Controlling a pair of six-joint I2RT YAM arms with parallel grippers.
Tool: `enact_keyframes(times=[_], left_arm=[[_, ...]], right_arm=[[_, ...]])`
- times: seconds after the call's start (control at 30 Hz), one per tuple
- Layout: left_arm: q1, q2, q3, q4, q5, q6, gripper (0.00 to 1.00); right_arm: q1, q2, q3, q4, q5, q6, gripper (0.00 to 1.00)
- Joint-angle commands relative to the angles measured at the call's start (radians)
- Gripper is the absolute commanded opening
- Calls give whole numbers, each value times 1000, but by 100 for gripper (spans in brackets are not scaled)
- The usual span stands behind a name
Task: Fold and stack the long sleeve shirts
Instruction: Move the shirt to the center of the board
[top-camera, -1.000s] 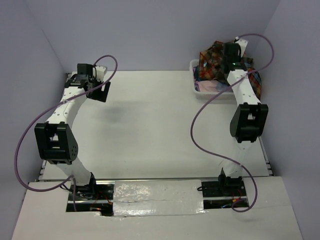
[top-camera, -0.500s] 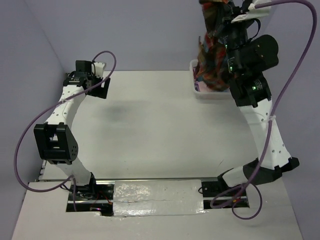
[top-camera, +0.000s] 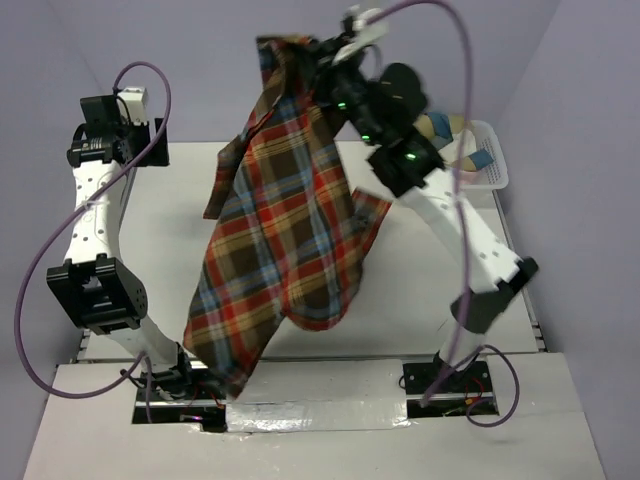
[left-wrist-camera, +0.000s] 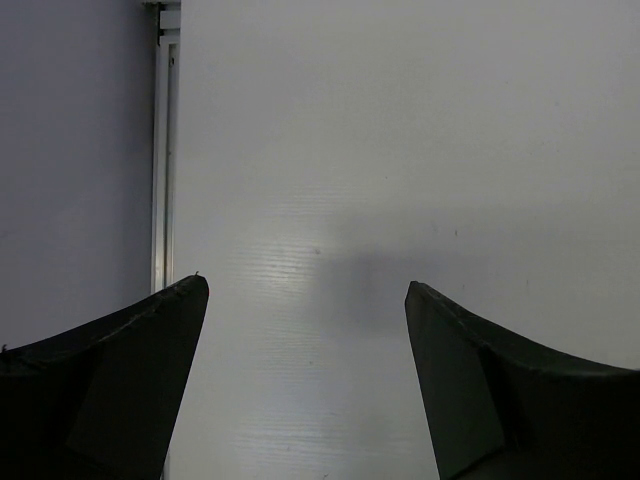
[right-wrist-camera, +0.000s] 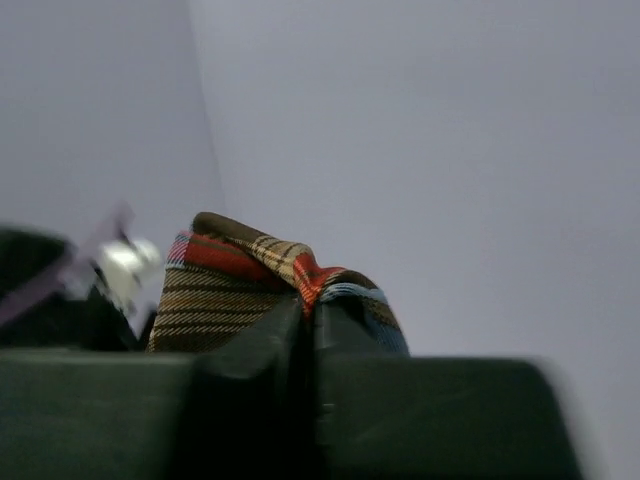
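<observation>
A red-orange, brown and blue plaid long sleeve shirt hangs in the air over the middle of the table, its hem trailing toward the near left. My right gripper holds its top, raised high at the back; in the right wrist view the gripper is shut with a fold of the plaid shirt bunched over its fingertips. My left gripper stands at the far left above the table, away from the shirt. In the left wrist view its fingers are spread wide over bare table, gripper open and holding nothing.
A white slotted basket sits at the far right behind the right arm, with more cloth in it. The table's left rail runs beside the left gripper. Walls close in the back and both sides.
The right arm has swung up and left from the basket, pulling the plaid shirt out so that it now hangs full length over the table. The left gripper has risen and shifted left.
</observation>
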Motion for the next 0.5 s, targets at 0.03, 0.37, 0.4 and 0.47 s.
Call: enact_keyframes(times=[0.03, 0.37, 0.4, 0.47], left_arm=[[-16, -58, -2, 24, 30, 38, 94], [-22, 9, -98, -152, 157, 209, 89], [-25, 17, -121, -175, 180, 241, 88], [-64, 26, -213, -198, 184, 313, 88]], right_arm=[[-40, 227, 39, -231, 45, 121, 40], [-156, 296, -100, -442, -57, 215, 100], [-146, 263, -178, -414, -57, 188, 100], [-134, 196, -351, -380, -66, 164, 100]])
